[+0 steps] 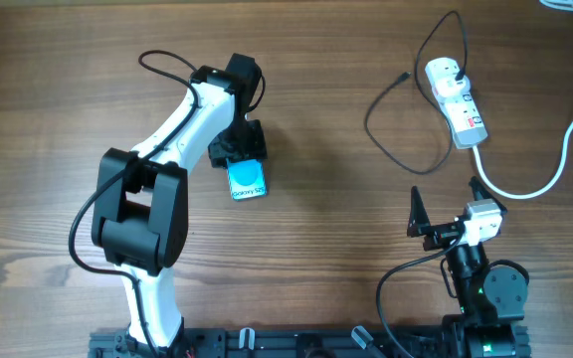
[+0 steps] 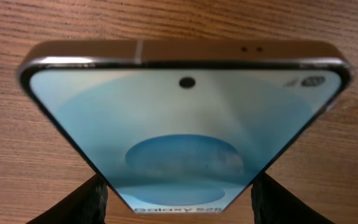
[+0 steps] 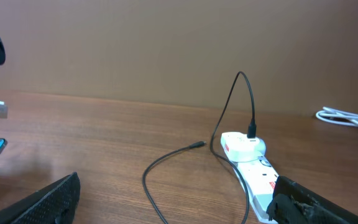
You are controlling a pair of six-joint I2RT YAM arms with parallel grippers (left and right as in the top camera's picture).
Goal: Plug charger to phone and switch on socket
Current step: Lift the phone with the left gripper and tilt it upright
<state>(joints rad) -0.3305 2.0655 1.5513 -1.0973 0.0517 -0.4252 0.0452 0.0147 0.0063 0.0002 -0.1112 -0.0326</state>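
Note:
The phone (image 1: 250, 180), with a cyan screen and Galaxy text, is tilted, its top end raised off the wooden table. My left gripper (image 1: 237, 151) is low over its upper half and grips it. In the left wrist view its fingers (image 2: 179, 208) flank the phone (image 2: 185, 124), against its sides. The socket (image 1: 463, 107) is a white strip at the far right. The charger's white adapter (image 1: 442, 72) sits plugged in its far end. The black cable (image 1: 371, 129) loops left and its plug tip (image 1: 403, 77) lies loose on the table. My right gripper (image 1: 446, 206) is open and empty in front of the socket (image 3: 261, 179).
The socket's thick white cord (image 1: 555, 149) curves off to the far right edge of the table and shows in the right wrist view (image 3: 348, 117). The cable loop (image 3: 157, 177) and the plug tip (image 3: 201, 144) lie between my right gripper (image 3: 179, 208) and the adapter (image 3: 244, 144).

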